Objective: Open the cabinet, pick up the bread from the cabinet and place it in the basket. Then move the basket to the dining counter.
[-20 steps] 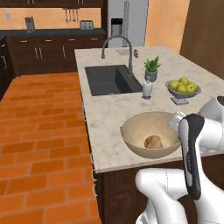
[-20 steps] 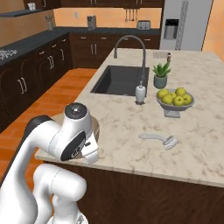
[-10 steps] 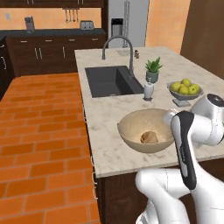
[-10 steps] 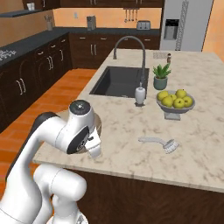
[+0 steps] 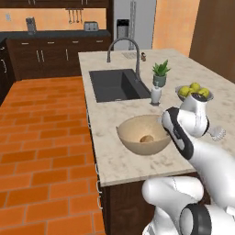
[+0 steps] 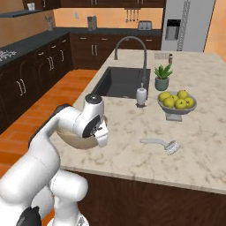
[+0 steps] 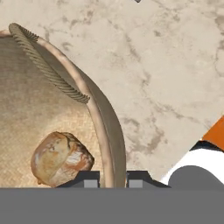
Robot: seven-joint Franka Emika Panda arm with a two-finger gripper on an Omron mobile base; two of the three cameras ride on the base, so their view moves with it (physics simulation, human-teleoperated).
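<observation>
- Progress: the small round golden-brown bread bun [image 7: 61, 158] lies inside the wide, bowl-shaped tan woven basket [image 5: 133, 140], so the placing step is judged done
- The basket is still held just above the light beige speckled stone surface [image 5: 114, 160] of the dining counter, near its front edge and in front of the dark inset sink [image 5: 117, 85]; what appears left is to lower the basket onto the counter, let go and withdraw
- Fingers [image 7: 111, 183]: the 2 dark tips straddle the basket's rim, 1 inside and 1 outside, set close together, gripping it
- Containers: the basket holds only the bun, low on its finely woven floor, near the wall by the fingers; a grey footed dish [image 6: 176, 109] of yellow-green fruit stands well apart, beyond a white dish brush [image 6: 161, 144]
</observation>
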